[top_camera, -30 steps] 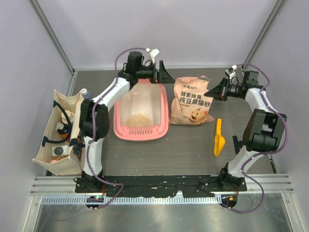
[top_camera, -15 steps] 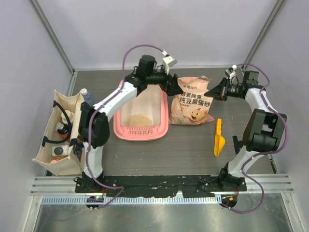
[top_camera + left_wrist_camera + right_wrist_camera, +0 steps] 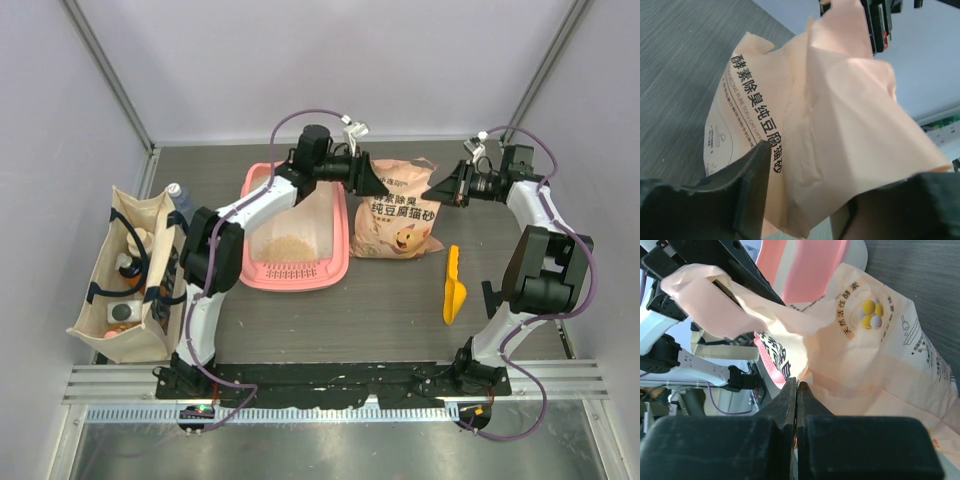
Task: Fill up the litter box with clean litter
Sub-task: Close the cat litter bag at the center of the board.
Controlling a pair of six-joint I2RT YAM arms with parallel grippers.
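Peach bag (image 3: 755, 100) — printed 酵素除臭纯豆腐猫砂 and 天然活性酵素.

Pale grey walls (image 3: 350, 60), dark wood-grain tabletop (image 3: 380, 320).

In the overhead view the left hand (image 3: 380, 182) covers the upper left corner of the peach bag (image 3: 400, 220). The left arm crosses the upper end of the litter box (image 3: 300, 284) and hides part of its rim. The contents of the tote bag (image 3: 95, 280), at the left of the frame, are too small to make out.

In the left wrist view the bag's lower part is lost behind the dark, blurred fingers (image 3: 740, 200) along the bottom edge. Whether the fold touches either finger is unclear.

In the right wrist view the right hand (image 3: 797, 385) seems to pinch the film, but the caught edge is hidden between its fingers. The bag's lower right runs off the frame.
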